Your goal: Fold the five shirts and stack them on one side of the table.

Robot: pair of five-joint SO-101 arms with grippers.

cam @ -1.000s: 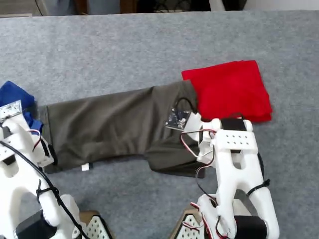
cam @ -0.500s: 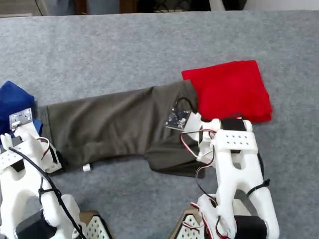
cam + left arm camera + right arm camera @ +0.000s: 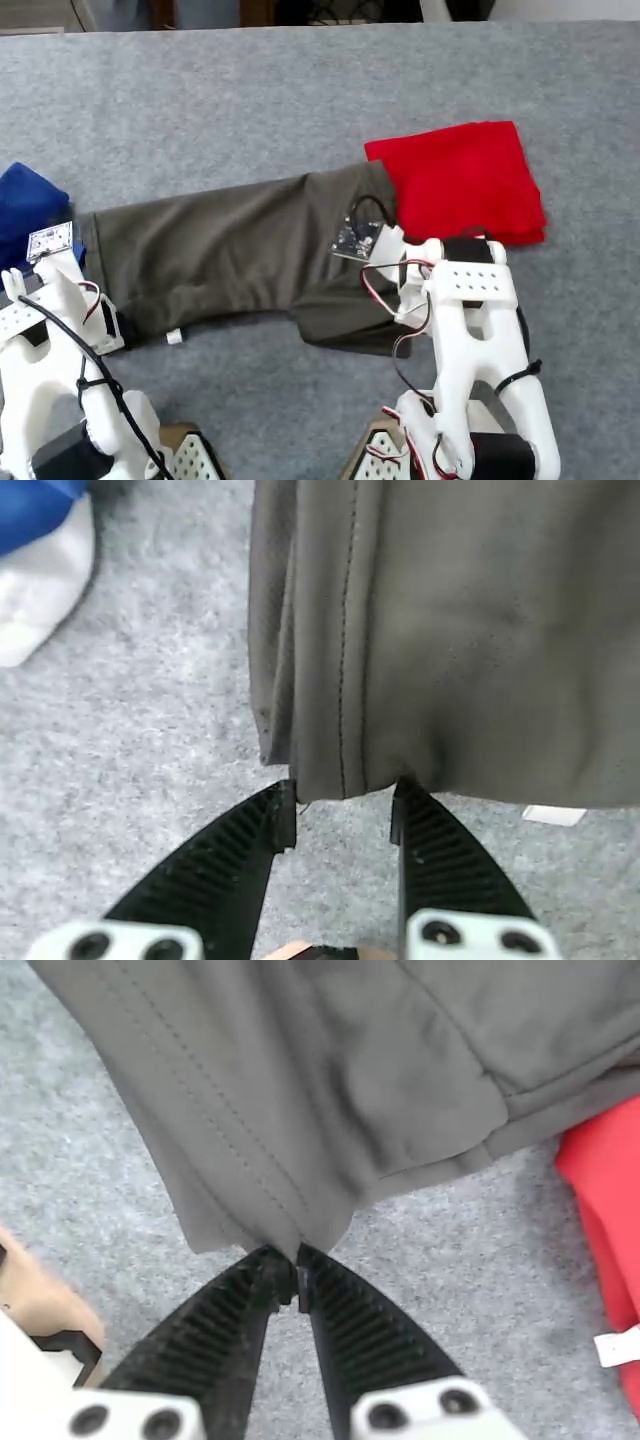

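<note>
Left arm (image 3: 45,330) shifted; three shirts (olive (image 3: 220,255), red (image 3: 460,180), blue (image 3: 25,205)).

In the high view the blue shirt (image 3: 25,205) is cut by the picture's edge, and the left arm (image 3: 45,340) covers its near side and 1 end of the grey shirt (image 3: 220,250). The right arm (image 3: 470,320) hides that shirt's near corner. In the right wrist view the red shirt (image 3: 610,1220) runs off the edge. A tan thing (image 3: 35,1305), also cut off, cannot be identified.
</note>
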